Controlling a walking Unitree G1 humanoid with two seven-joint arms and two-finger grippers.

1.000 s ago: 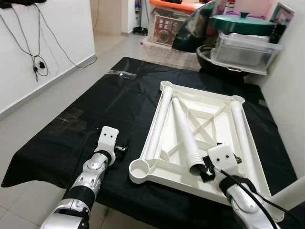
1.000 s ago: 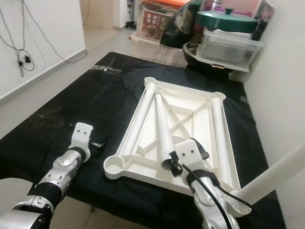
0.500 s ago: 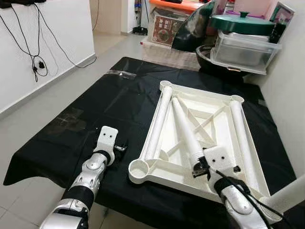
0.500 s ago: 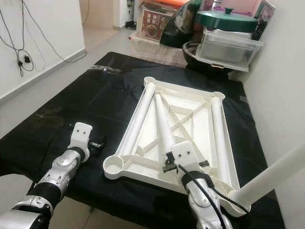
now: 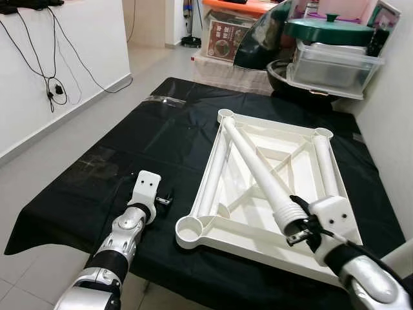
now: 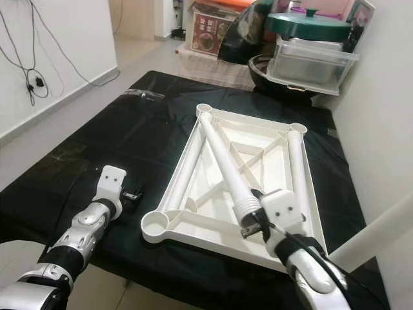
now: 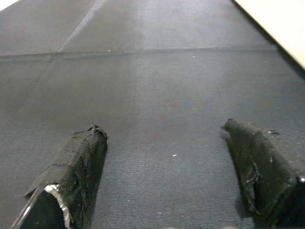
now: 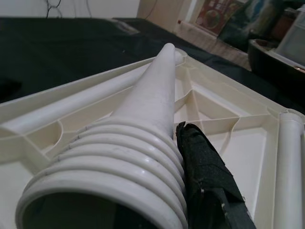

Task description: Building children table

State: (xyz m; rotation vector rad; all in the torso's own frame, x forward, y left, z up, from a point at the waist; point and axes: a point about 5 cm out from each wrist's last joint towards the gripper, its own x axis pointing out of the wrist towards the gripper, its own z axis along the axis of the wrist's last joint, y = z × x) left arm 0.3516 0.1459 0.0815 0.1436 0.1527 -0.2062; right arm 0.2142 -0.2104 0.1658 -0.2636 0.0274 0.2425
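The right hand [image 5: 298,231] has the white table leg [image 5: 256,170] clamped by its threaded end, one black finger [image 8: 206,171] pressed along the ribbed collar. The leg is lifted at the near end and slants across the upturned white tabletop [image 5: 226,234], its narrow tip resting up by the far-left corner socket [image 5: 225,115]. The tabletop lies underside-up on the black cloth [image 5: 148,139] that covers the table. Two more legs lie inside the frame: one along the left edge [image 5: 213,174], one along the right edge [image 5: 326,166]. The near-left corner socket [image 5: 189,228] sits open and round.

Over on the left, the left hand [image 5: 166,197] rests low on the cloth, just beside the tabletop's near-left corner but not touching it. Its wrist view shows the two black fingers [image 7: 76,167] spread apart with only dark fabric between them, gripping nothing.

At the far end there's a clear plastic bin [image 5: 332,70] with a green lid [image 5: 328,29] on top. Cables [image 5: 46,81] hang down the white wall at left.
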